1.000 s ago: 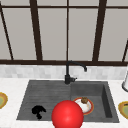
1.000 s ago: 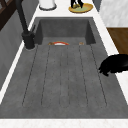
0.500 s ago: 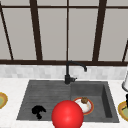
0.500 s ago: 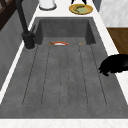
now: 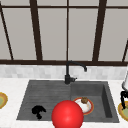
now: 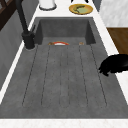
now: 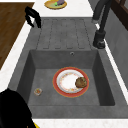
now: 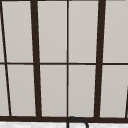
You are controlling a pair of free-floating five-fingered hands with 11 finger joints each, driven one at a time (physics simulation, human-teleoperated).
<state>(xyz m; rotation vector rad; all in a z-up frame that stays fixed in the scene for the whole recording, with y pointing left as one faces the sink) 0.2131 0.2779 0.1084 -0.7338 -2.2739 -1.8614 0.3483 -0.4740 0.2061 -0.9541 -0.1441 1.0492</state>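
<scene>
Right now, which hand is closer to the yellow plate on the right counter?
Right. The right hand hovers directly over the yellow plate at the sink's right edge. The left hand is far off, above the draining board on the sink's left side.

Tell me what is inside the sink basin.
In the sink basin lies a red-rimmed plate with a brown food piece on it, and a small round item beside it. The red ball covers part of the plate in the front view.

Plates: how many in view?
3. A red-rimmed plate with food lies in the sink basin; one yellow plate sits on the counter left of the sink, another yellow plate on the right. Others may be hidden.
</scene>
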